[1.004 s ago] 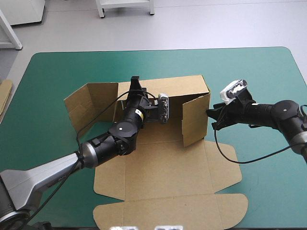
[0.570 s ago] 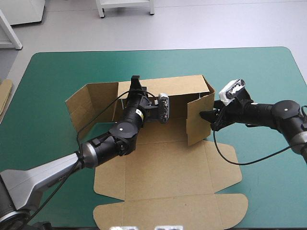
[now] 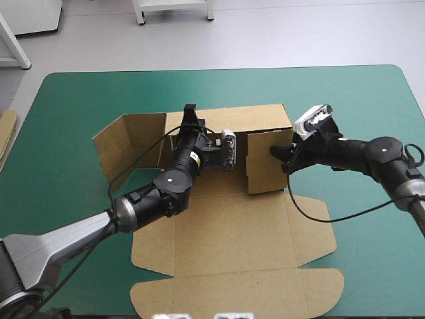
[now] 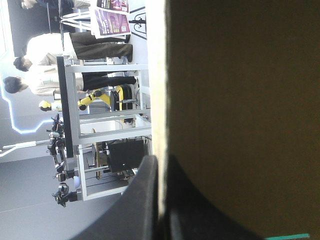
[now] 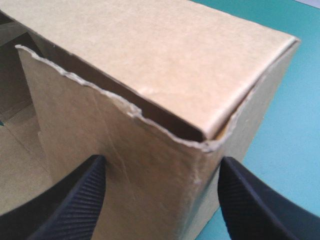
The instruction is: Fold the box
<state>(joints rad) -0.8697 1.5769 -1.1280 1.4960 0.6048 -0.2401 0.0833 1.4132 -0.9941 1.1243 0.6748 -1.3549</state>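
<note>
The brown box (image 3: 232, 232) lies in the middle of the teal-green table, its lid and front flaps flat toward the near edge. Its back wall (image 3: 259, 119) stands raised. My left gripper (image 3: 189, 114) is at that wall's top edge; in the left wrist view one black finger (image 4: 142, 200) presses against the board (image 4: 240, 100), so it is shut on the box. The right side flap (image 3: 265, 166) is swung inward across the front of the opening. My right gripper (image 3: 279, 154) is open, and its fingers (image 5: 75, 200) straddle the box corner (image 5: 165, 140). The left side flap (image 3: 126, 143) still angles outward.
An edge of more brown board (image 3: 6, 129) shows at the table's left edge. Bare teal-green cover (image 3: 372, 93) lies to the right of the box and along the far edge.
My right gripper has moved left, pushing the right side flap inward until it stands across the front of the opening. The left gripper has kept its hold on the back wall.
</note>
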